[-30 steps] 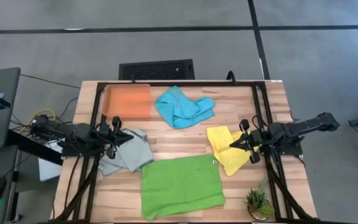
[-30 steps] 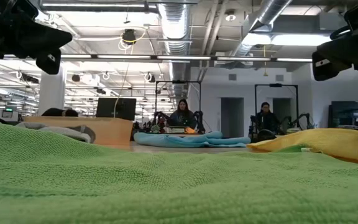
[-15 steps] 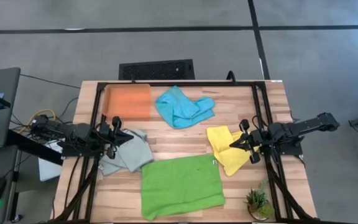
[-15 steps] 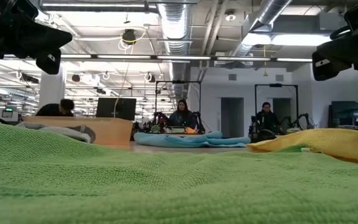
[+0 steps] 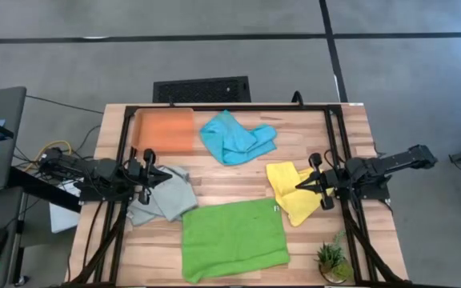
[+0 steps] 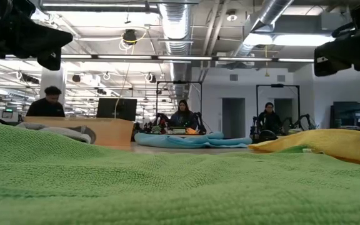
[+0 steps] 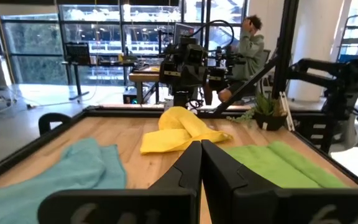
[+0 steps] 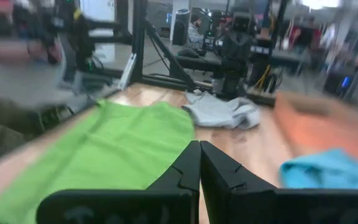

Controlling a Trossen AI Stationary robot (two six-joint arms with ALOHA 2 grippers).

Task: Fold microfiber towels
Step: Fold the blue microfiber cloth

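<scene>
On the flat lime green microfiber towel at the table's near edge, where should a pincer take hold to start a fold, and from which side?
Probably at a corner. The square lime green microfiber towel lies spread flat, so only its edges offer a lip to pinch. Its right-hand corners sit nearest the right pincer, which hovers shut above the crumpled yellow microfiber towel; come from above at that side. The left pincer waits, shut, over the crumpled light grey microfiber towel.

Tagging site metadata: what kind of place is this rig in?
Likely an open-plan robotics lab: exposed ceiling ducts, people seated at benches in the background, and more arm rigs beyond the wooden table.
</scene>
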